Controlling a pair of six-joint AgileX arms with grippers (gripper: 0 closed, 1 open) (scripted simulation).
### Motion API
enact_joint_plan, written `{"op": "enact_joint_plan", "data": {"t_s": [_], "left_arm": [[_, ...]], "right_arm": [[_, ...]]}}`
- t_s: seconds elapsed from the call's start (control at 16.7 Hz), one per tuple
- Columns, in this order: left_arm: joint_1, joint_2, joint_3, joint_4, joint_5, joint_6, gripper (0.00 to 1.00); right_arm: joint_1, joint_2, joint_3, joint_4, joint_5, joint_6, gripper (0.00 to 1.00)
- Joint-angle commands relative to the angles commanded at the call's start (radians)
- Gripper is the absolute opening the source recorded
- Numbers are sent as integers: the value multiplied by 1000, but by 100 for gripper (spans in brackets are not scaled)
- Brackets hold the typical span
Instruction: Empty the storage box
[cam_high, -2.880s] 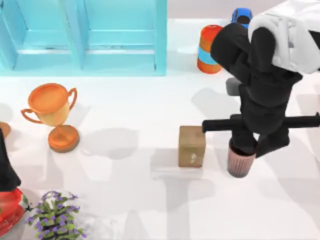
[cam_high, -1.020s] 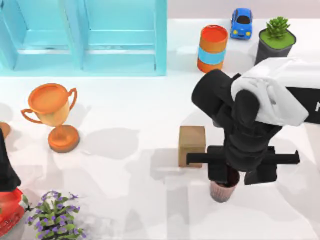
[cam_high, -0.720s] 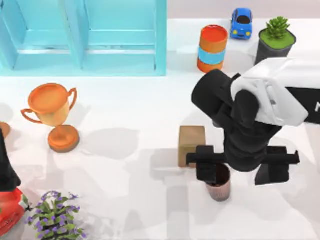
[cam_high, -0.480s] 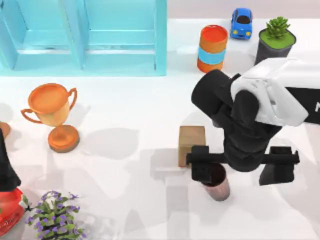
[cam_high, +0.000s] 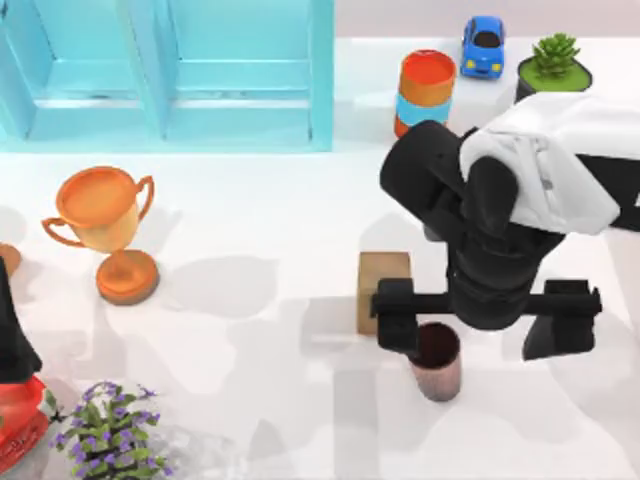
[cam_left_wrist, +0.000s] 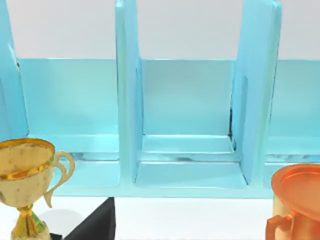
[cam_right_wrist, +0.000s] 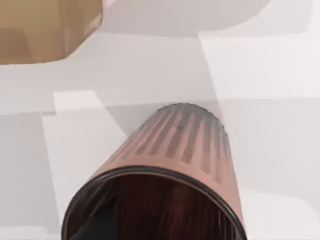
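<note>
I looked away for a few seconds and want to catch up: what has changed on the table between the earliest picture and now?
The right hand carried the ribbed cup toward the table's left and near edge, set it down beside the brown box and opened; the cup now stands free. The storage box, orange trophy, orange can, toy car and left arm stayed put.

White table (cam_high: 260, 230). On it: turquoise open-fronted storage box (cam_high: 165, 75) at 11 o'clock; orange trophy cup (cam_high: 105, 230) at 9; purple-flowered plant (cam_high: 110, 440) at 7; tan cardboard box (cam_high: 380, 290) near centre; ribbed pinkish-brown cup (cam_high: 437, 362) at 5; orange-and-blue can (cam_high: 425, 90), blue toy car (cam_high: 483, 45), potted green succulent (cam_high: 552, 65) at 1.
</note>
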Motion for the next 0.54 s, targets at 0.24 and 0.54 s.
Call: {"op": "enact_joint_plan", "data": {"t_s": [0.24, 0.54], "left_arm": [[0, 0, 0, 0, 0, 0, 100], [0, 0, 0, 0, 0, 0, 100]], "right_arm": [[-1, -35, 134, -172, 1, -2, 100], [-4, -70, 245, -314, 0, -5, 100]]}}
